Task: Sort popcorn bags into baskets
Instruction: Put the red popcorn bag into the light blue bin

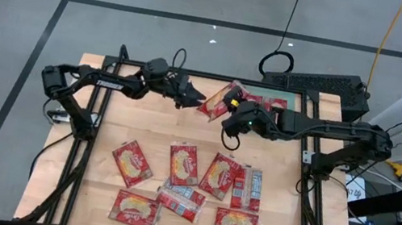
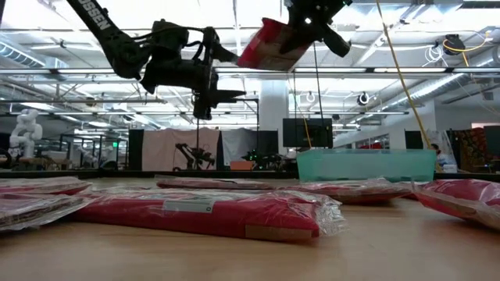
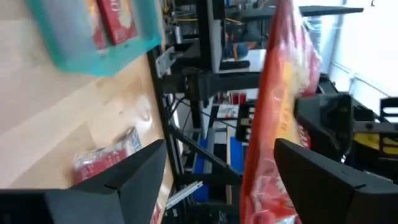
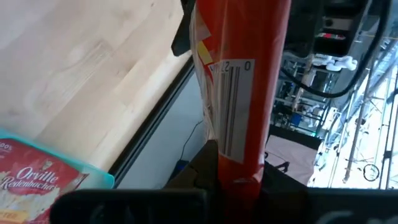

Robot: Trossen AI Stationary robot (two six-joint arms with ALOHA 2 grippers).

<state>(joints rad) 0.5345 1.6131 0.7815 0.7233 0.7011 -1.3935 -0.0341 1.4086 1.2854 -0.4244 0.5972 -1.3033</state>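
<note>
A red popcorn bag (image 1: 215,103) hangs high over the table's far middle, and my right gripper (image 1: 231,116) is shut on it. My left gripper (image 1: 197,95) stands open at the bag's left edge, pointing level toward the table's right; in its wrist view the bag (image 3: 280,106) shows beside one finger (image 3: 323,180). The teal basket (image 1: 294,101) stands at the far edge with bags (image 1: 268,102) inside. Several more popcorn bags (image 1: 184,164) lie flat on the near half of the table. My right gripper pinches one end of the bag (image 4: 239,177) between its two fingers, coming from the table's right and slanting a little down. The bag (image 2: 269,43) sticks out past the fingers toward the left gripper, turned on edge and lifted clear of everything. My left gripper's fingertip (image 2: 231,55) stands at the bag's corner; whether it touches, I cannot tell.
Bare wood lies between the basket and the bags (image 1: 132,162) on the near half. A black frame (image 1: 89,122) runs along the table's sides. In the low view the basket (image 2: 367,164) stands behind the lying bags (image 2: 203,212).
</note>
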